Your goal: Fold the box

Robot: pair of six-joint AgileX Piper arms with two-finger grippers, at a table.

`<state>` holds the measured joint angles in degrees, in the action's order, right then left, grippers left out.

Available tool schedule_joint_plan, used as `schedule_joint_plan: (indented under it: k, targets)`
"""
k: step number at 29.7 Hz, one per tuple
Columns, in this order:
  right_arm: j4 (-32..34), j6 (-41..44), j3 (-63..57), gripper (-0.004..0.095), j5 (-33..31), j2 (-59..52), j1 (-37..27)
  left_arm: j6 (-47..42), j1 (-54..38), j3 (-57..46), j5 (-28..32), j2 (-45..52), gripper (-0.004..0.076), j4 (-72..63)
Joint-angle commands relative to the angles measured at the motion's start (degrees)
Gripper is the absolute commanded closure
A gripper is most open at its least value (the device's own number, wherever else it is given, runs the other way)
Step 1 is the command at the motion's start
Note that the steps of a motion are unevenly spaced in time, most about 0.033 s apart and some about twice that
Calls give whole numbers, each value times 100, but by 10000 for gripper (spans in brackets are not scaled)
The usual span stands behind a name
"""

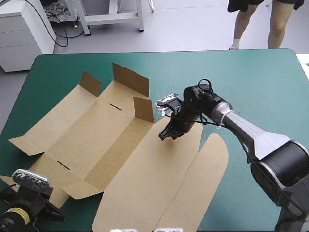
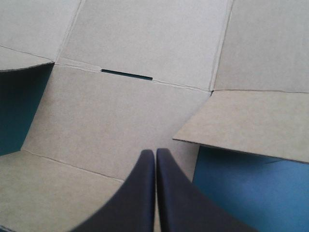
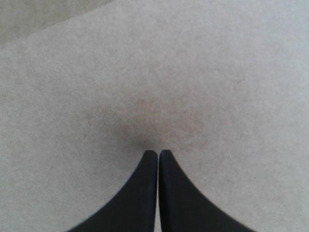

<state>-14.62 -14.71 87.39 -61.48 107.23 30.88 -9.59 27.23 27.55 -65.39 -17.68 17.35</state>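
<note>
Cut-offs, high view
Box (image 1: pixel 145 183) near edge runs off bottom of frame; left tool (image 1: pixel 36 205) partly cropped at lower left.

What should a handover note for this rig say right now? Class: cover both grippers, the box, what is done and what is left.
Left gripper: shut, empty, over the near left part of the box.
Right gripper: shut, empty, tips down at the big near panel.
Box: open and mostly flat on the table; three flaps stand raised.
Done: little beyond those flaps.
Left: raise the walls and tuck them.
</note>
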Motion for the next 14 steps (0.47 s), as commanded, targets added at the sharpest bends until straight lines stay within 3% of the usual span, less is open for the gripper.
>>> schedule_joint_plan:
  k: [1,14]
  targets:
    - [-84,-21,129,912,91,-289,-19,-88,9,118,293,-89,734,112]
    - [83,-49,177,912,-83,-289,-19,-88,9,118,293,-89,734,112]
